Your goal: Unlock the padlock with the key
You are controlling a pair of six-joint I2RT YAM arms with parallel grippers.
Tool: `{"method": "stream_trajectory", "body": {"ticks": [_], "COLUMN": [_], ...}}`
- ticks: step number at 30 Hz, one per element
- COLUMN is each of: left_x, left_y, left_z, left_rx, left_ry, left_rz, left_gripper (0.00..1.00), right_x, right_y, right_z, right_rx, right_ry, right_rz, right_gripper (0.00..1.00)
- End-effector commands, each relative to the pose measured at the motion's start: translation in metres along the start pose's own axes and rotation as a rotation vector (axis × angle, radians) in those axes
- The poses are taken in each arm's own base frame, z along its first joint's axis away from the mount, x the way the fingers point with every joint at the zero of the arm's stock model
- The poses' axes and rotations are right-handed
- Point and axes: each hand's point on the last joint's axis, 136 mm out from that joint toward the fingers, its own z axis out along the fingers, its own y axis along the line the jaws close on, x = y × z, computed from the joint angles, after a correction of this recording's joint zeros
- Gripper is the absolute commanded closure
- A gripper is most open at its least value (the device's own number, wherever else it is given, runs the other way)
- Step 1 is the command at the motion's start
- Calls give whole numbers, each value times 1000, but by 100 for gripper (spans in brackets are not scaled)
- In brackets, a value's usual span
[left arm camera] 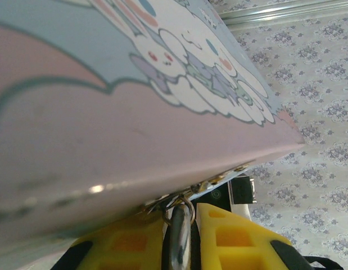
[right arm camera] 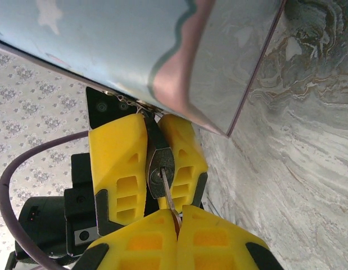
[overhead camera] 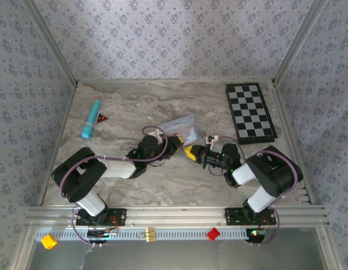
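- Grey marbled table (overhead camera: 162, 185), with a black-and-white chessboard (overhead camera: 251, 111) at its far right.
- Pale blue cartoon-printed tin box (overhead camera: 182, 126) at the table's centre; both arms meet at its near edge.
- Left gripper (left arm camera: 182, 225): its 2 yellow fingers are clenched on the small black padlock (right arm camera: 159, 169), which sits just beside the tin's edge.
- Right gripper (right arm camera: 176, 225): clamped on the thin metal key (right arm camera: 167, 194), whose tip meets the padlock.

Left fingers (right arm camera: 120, 163) and right fingers (right arm camera: 218, 236) tip to tip — both pairs pinched tight (facing each other nearly head-on)
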Motion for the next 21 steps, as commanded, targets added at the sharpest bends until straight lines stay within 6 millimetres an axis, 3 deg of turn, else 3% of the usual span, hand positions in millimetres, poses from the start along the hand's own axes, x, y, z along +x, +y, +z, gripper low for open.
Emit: {"method": "stream_trajectory", "body": {"ticks": [1, 10, 21], "left_x": [57, 63, 63], "left_y": [-66, -70, -74], "left_z": [-9, -7, -3], "left_rx": [220, 221, 239], "left_ry": [241, 278, 270], "left_rz": [81, 96, 86], "left_gripper": [100, 100, 100], "right_x": [-41, -45, -25], "right_y": [-6, 0, -1], "right_z": [-4, 0, 16], "right_rx": [12, -1, 4], "right_ry": [-188, -183, -134], "right_rz": [4, -15, -45], "right_gripper": [100, 100, 100]}}
